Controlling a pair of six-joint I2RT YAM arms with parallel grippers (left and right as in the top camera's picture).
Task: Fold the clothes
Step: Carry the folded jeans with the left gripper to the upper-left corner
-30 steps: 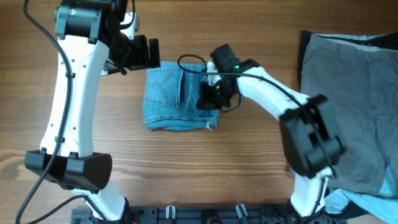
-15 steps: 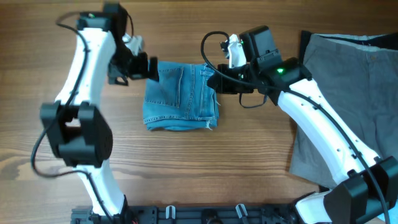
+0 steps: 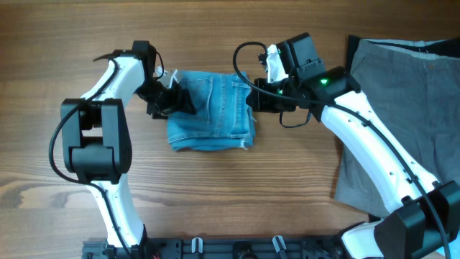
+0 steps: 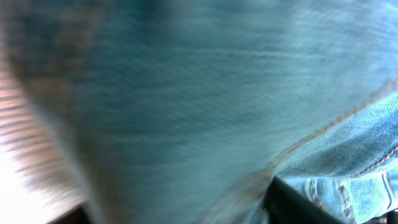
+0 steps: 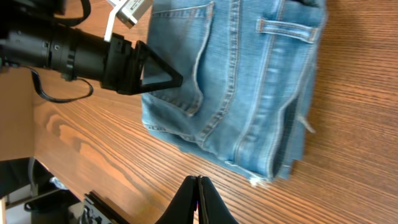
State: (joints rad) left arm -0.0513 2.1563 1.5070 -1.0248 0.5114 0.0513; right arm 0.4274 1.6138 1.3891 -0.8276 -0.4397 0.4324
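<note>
Jeans: light-blue denim with paler faded streaks, tan stitching along seams and pocket, whitish frayed threads at one edge. Trousers: plain grey-khaki. Table: mid-brown wood with darker grain lines running lengthwise. The left arm and right arm: white links, black joints and cables; a green light shows on the right one. Left gripper and right gripper: black throughout
</note>
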